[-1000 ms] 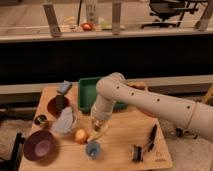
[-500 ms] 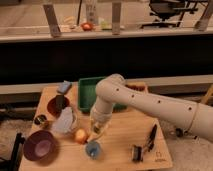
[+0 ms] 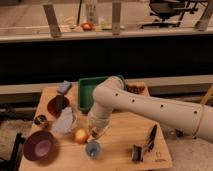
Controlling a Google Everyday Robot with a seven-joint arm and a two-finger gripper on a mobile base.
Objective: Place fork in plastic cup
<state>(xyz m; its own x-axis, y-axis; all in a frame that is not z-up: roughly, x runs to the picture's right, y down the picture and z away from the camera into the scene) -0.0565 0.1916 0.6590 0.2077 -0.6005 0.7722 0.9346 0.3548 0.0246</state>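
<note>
The gripper [image 3: 96, 131] is held just above the cup [image 3: 93, 148], lower middle of the frame. The fork cannot be made out (gripped or not cannot be told). 1 step is left: the drop.

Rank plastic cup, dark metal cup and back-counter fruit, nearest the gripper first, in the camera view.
The gripper hangs over the table.
1. plastic cup, right beside it.
2. dark metal cup, by the purple bowl.
3. fruit, far back counter.
</note>
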